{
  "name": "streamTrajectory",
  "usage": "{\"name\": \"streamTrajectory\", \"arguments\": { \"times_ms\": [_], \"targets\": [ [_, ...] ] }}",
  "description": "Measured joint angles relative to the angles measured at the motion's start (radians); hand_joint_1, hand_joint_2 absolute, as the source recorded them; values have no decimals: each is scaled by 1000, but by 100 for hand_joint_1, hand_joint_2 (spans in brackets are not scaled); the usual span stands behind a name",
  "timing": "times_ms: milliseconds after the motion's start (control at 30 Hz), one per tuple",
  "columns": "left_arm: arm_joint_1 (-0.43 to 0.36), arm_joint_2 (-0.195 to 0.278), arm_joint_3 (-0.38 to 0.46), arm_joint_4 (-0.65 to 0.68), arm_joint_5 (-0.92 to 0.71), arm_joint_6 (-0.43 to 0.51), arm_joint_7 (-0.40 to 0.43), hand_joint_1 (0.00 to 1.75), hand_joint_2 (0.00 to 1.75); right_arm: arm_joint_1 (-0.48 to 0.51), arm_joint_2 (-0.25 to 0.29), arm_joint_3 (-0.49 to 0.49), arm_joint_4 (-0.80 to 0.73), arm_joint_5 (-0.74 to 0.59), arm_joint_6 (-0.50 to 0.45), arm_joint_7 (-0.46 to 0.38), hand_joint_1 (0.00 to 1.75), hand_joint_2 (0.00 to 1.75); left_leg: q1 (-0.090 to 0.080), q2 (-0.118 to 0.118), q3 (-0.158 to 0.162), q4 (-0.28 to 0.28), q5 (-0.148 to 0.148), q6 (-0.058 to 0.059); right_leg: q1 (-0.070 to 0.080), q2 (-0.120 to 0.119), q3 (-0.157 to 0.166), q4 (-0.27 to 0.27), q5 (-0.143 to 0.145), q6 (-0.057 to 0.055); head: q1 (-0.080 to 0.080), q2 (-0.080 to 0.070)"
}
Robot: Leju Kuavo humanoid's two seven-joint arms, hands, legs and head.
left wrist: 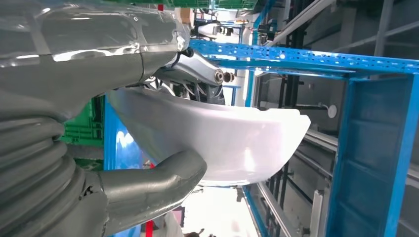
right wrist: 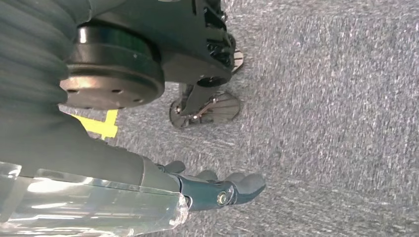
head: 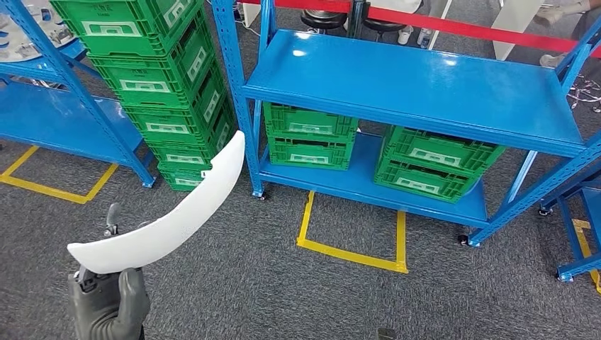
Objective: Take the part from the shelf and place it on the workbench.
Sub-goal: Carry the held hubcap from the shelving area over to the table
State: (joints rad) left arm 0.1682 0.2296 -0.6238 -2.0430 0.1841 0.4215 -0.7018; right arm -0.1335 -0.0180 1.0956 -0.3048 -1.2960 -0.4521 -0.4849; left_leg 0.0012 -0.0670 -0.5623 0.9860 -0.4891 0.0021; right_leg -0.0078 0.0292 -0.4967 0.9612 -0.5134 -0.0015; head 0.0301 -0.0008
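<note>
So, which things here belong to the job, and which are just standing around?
Belong to the job:
- white curved part, held by the left hand
- blue shelf, with a bare top board

Just standing around:
- green crates in a stack
- green crates on the lower board
- yellow floor tape
- right hand, hanging over the carpet, holding nothing

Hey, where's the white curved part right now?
In the head view the white curved part is at lower left, held in the left hand above the grey carpet, its tip pointing toward the stack of green crates.
</note>
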Motion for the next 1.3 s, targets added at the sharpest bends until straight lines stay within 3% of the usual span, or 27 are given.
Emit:
{"name": "streamTrajectory", "arguments": {
  "times_ms": [67, 100, 167, 200, 233, 267, 333, 400, 433, 500, 567, 667, 700, 733, 767, 833, 900, 1000, 1067, 1133, 1200, 1233, 1300],
  "targets": [
    [2, 0, 7, -7, -9, 0, 0, 175, 175, -3, 3, 0, 0, 0, 4, 0, 0, 175, 0, 38, -27, 55, -39, -10, -4, -13, 3, -10, 7, -10, -10, 0],
    [2, -1, 11, -9, -12, 0, 0, 175, 175, -4, 4, 0, 0, 0, 5, 0, 0, 175, 2, 59, -56, 113, -72, -15, -5, -20, 3, -12, 8, -13, -16, 0],
    [1, -2, 13, -10, -16, 0, 0, 175, 175, -4, 6, 0, 0, 0, 7, 0, 0, 175, 10, 69, -123, 243, -128, -26, -5, -37, 3, -13, 7, -14, -28, 0],
    [1, -2, 14, -10, -16, 0, 0, 175, 175, -5, 6, 0, 0, 0, 7, 0, 0, 175, 13, 69, -142, 277, -132, -31, -5, -45, 4, -12, 5, -13, -32, 0],
    [1, -1, 15, -10, -15, -3, 0, 175, 175, -6, 6, 0, 0, 0, 7, -2, 0, 175, 17, 71, -142, 274, -116, -34, -6, -53, 5, -11, 3, -10, -34, 0],
    [0, -1, 15, -10, -13, -7, 0, 175, 175, -9, 6, 0, 0, 0, 7, -5, 0, 175, 20, 76, -122, 232, -84, -37, -8, -59, 7, -9, 0, -6, -36, 0],
    [-4, -2, 17, -10, -7, -21, 0, 175, 175, -15, 6, -1, 0, -1, 7, -12, 0, 175, 20, 111, -53, 103, -20, -41, -8, -69, 13, -2, -11, 6, -42, 0],
    [-13, -4, 19, -10, -2, -39, 0, 175, 175, -21, 6, -2, 0, 0, 5, -17, 0, 175, 17, 138, -15, 30, -5, -30, -4, -79, 15, 5, -21, 19, -48, 0],
    [-17, -5, 20, -10, 1, -48, 0, 175, 175, -23, 6, -3, 0, 0, 3, -18, 0, 175, 13, 137, -14, 24, -11, -22, -2, -85, 16, 6, -24, 25, -48, 0],
    [-23, -7, 21, -9, 5, -66, 0, 175, 175, -25, 5, -3, 0, 0, 2, -22, 0, 175, 12, 115, -17, 23, -11, -3, -6, -96, 22, 5, -31, 35, -42, 0],
    [-33, -11, 21, -7, 9, -78, 1, 175, 175, -26, 5, -4, 0, 0, 3, -25, 0, 175, 13, 93, -18, 21, -7, 9, -9, -77, 7, 49, -66, 43, -35, 0],
    [-43, -20, 22, -2, 12, -86, 1, 175, 175, -20, 7, -4, 0, 5, 6, -21, 0, 175, 9, 61, -16, 20, -7, 23, -9, -39, -87, 245, -155, 44, -14, 0],
    [-42, -23, 23, 0, 12, -87, 1, 175, 175, -17, 8, -4, 1, 8, 6, -17, 0, 175, 6, 50, -15, 20, -8, 25, -8, -35, -114, 293, -165, 41, -8, 0],
    [-39, -26, 25, 1, 13, -88, 1, 175, 175, -14, 9, -4, 1, 13, 6, -11, 0, 175, 3, 39, -13, 20, -8, 27, -7, -33, -126, 304, -153, 36, -3, 0],
    [-35, -29, 29, 2, 16, -90, 1, 175, 175, -13, 11, -4, 1, 18, 5, -6, 0, 175, 0, 29, -12, 20, -8, 28, -5, -30, -122, 277, -124, 30, 2, 0],
    [-29, -34, 38, 2, 25, -96, 1, 175, 175, -13, 14, -3, 2, 28, 2, 1, 0, 175, -5, 13, -9, 20, -9, 28, 2, -13, -82, 156, -46, 11, 8, 0],
    [-25, -40, 48, 3, 28, -101, 1, 175, 175, -14, 15, -4, 4, 34, -1, 4, 0, 175, -9, 1, -11, 21, -8, 24, 8, 5, -47, 57, -4, -3, 9, 0],
    [-11, -47, 65, 5, 23, -104, 1, 175, 175, -17, 19, -4, 5, 43, -4, 4, 0, 175, -8, -5, -15, 22, -8, 12, 10, 2, -35, 27, 4, -7, 9, 0],
    [-2, -48, 71, 4, 23, -106, 0, 175, 175, -21, 22, -3, 6, 51, -10, 4, 0, 175, -7, 30, -29, 53, -34, 1, 6, -8, -30, 14, 12, -15, 3, 0],
    [2, -49, 78, 2, 26, -110, 0, 175, 175, -24, 24, -3, 7, 56, -17, 7, 0, 175, -2, 66, -77, 153, -95, -12, 4, -23, -28, 8, 16, -21, -10, 0],
    [4, -50, 84, 2, 25, -112, 0, 175, 175, -23, 24, -3, 8, 58, -20, 10, 0, 175, 9, 69, -131, 263, -139, -24, 3, -40, -28, 8, 15, -21, -19, 0],
    [6, -50, 86, 2, 20, -111, 0, 175, 175, -23, 24, -3, 9, 59, -20, 11, 0, 175, 14, 70, -140, 279, -135, -29, 2, -49, -28, 9, 14, -19, -23, 0],
    [8, -50, 88, 1, 11, -109, 0, 175, 175, -25, 25, -3, 9, 61, -22, 11, 0, 175, 22, 81, -100, 206, -81, -38, -1, -63, -26, 14, 8, -11, -26, 0]
  ]
}}
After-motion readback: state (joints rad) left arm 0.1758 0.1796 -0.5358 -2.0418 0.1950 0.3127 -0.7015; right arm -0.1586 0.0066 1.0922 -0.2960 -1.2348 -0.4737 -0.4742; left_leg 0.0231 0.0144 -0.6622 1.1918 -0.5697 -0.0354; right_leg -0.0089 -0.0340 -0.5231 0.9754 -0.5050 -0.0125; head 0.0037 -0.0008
